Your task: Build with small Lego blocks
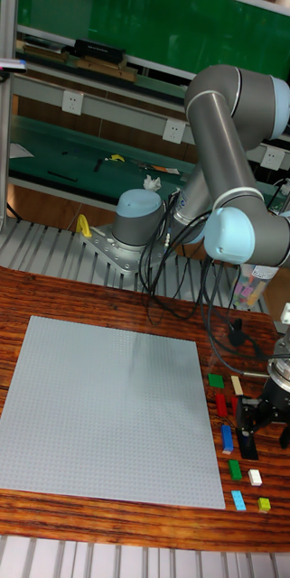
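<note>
A large grey baseplate (104,411) lies flat on the wooden table. Right of it, small Lego bricks lie in a loose column: dark green (216,381), beige (237,386), red (221,404), blue (227,438), green (235,469), white (255,477), light blue (239,500) and yellow-green (265,505). My gripper (267,432) hangs over the right side of this column, pointing down. It is open, and I see nothing held between its black fingers. Its left finger (247,424) stands just right of the blue brick.
The arm's base (137,221) sits on a metal plate behind the table. Black cables (219,325) hang down to the table behind the bricks. The table's right edge is close to the gripper. A shelf with tools stands at the back.
</note>
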Available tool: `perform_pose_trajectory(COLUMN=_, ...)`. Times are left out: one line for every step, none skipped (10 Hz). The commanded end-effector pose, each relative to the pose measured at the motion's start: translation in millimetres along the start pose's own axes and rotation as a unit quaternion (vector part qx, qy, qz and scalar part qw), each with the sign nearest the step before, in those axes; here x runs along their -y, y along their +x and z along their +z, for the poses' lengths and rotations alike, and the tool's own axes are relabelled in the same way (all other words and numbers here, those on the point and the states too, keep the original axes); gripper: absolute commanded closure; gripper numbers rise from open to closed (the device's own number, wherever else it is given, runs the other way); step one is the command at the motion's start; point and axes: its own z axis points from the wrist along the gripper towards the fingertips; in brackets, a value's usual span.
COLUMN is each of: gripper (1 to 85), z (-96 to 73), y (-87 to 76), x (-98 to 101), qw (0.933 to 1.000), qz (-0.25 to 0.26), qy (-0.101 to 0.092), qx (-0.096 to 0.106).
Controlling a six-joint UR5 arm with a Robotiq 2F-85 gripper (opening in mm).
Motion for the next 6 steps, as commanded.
perform_pose_trajectory(gripper=24.0, z=4.1, y=-0.7, x=-4.3, qw=0.9999, qz=0.001, qy=-0.011, qx=0.002)
perform_pose_trajectory(gripper=24.0, z=4.2, y=-0.3, x=-3.1, qw=0.9999, qz=0.005, qy=-0.009, qx=0.001)
perform_pose_trajectory(gripper=24.0, z=4.2, y=-0.7, x=0.8, qw=1.0, qz=0.003, qy=-0.001, qx=0.002)
perform_pose_trajectory(gripper=24.0, z=4.2, y=-1.9, x=1.6, qw=1.0, qz=0.001, qy=0.0, qx=0.004)
perform_pose_trajectory(gripper=24.0, z=4.3, y=2.9, x=5.6, qw=1.0, qz=0.001, qy=0.0, qx=0.004)
perform_pose_trajectory(gripper=24.0, z=5.1, y=8.5, x=10.5, qw=1.0, qz=0.004, qy=0.0, qx=0.004)
